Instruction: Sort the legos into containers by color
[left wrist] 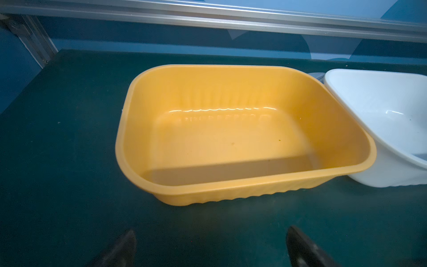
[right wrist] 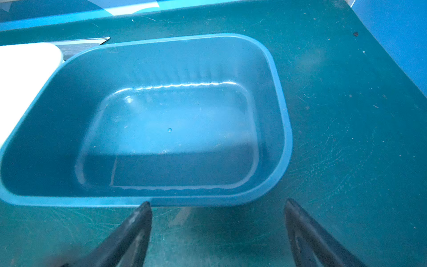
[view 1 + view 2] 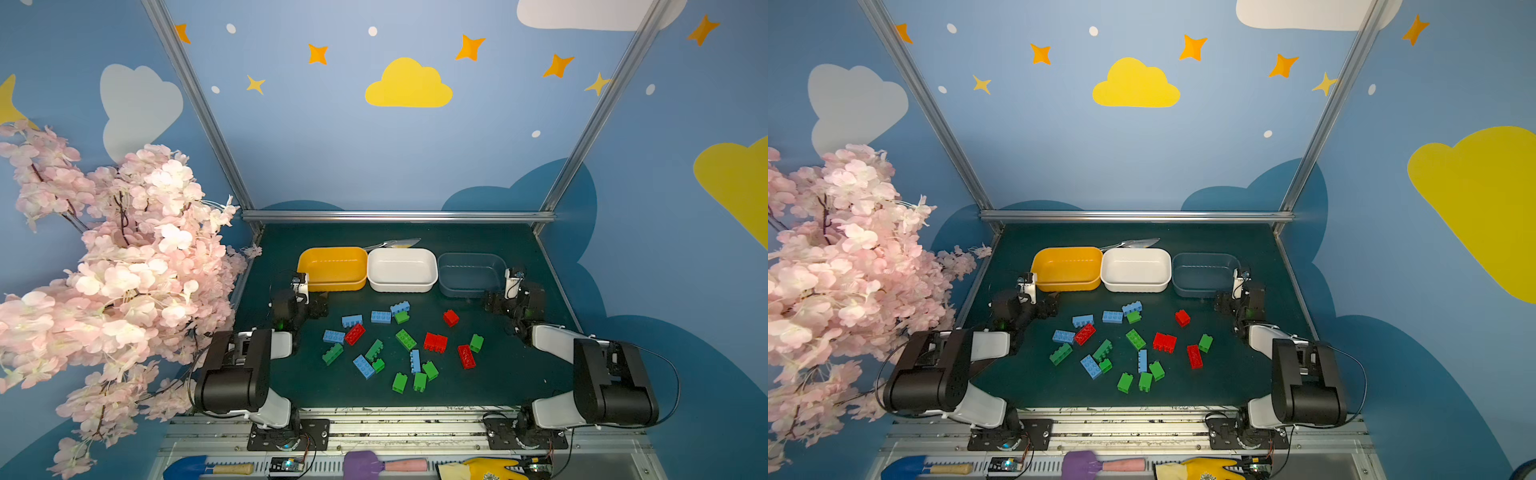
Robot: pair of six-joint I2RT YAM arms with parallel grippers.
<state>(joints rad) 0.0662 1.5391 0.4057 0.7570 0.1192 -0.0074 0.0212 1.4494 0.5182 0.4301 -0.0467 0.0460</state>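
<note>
As I judge it, you have the whole sort ahead of you. The yellow-orange tub (image 3: 335, 286), the white tub (image 3: 401, 286) and the dark blue-grey tub (image 3: 464, 290) stand side by side in a row at the back of the mat (image 3: 503, 374), and none of them holds a brick. The legos (image 3: 435, 343), about twenty in red, green and light blue, lie loose and mixed on the mat in front of the tubs, between your two arms. Your left gripper (image 1: 211, 233) sits just before the yellow-orange tub's near left corner, its fingers spread wide with nothing between them. Your right gripper (image 2: 217, 203) sits by the blue-grey tub's right end, equally wide and empty. Only the top views show you the bricks; neither wrist view has a single one in frame. What the wrist views add is a close look into the tubs. The floors of the yellow-orange and blue-grey tubs are bare, and the white tub's rim sits tight against the yellow-orange one's.
</note>
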